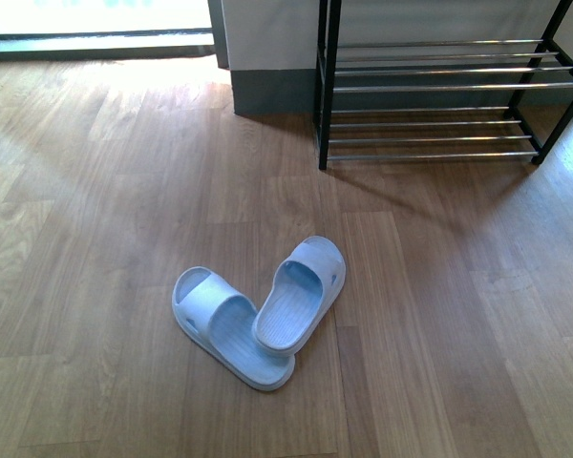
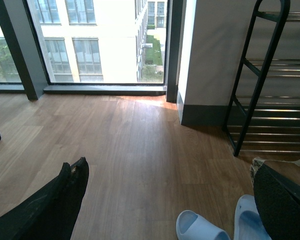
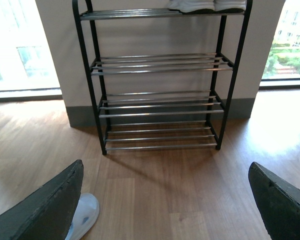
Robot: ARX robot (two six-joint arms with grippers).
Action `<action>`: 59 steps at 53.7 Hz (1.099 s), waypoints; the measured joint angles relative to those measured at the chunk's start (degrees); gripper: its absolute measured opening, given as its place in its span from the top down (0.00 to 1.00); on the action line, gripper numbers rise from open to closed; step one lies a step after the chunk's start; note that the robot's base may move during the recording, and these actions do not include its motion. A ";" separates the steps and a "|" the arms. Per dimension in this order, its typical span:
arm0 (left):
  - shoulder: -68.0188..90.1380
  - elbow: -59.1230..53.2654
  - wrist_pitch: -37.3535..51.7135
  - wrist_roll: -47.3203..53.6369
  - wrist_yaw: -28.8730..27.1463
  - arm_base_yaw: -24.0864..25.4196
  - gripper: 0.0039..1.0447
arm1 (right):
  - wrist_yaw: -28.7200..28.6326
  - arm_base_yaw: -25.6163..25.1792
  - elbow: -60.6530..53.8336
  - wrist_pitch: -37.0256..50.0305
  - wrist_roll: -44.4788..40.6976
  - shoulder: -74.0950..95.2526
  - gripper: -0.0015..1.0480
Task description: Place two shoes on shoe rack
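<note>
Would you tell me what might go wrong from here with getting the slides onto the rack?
1. One pale blue slide lies across the other slide, so lifting either may drag its partner.
2. The shoe rack has shelves of thin rods with gaps; a slide set down crooked might tilt or slip between them.

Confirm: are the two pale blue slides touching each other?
Touching. Front view shows the right-hand slide with its heel lying over the left-hand slide.

Front camera looks down on floor point(image 1: 124, 239) before the shoe rack point(image 1: 430, 88). Right wrist camera faces it squarely, left obliquely; all share its lower shelves.
</note>
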 joint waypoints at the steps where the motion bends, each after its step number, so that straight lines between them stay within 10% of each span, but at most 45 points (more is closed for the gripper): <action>1: 0.00 0.00 0.00 0.02 0.09 0.00 0.09 | 0.04 0.00 0.00 0.00 -0.02 -0.02 0.09; 14: 0.22 0.04 -0.28 -0.57 -1.01 -0.20 0.09 | -0.17 0.02 0.00 0.02 -0.02 -0.02 0.09; 17: 6.21 3.80 -10.36 -9.84 -15.19 -5.29 0.09 | -0.11 0.02 0.00 0.00 -0.02 -0.02 0.09; 23: 22.99 7.26 -7.56 -26.93 -22.49 -8.57 0.09 | -0.15 0.00 0.00 0.00 -0.02 -0.02 0.09; 42: 79.93 18.25 20.24 -30.62 -16.31 -13.16 0.09 | -0.15 0.02 0.00 0.00 -0.02 -0.02 0.09; 59: 121.94 37.07 23.78 -23.45 -14.38 -14.14 0.09 | -0.15 0.02 0.00 0.00 -0.02 -0.02 0.09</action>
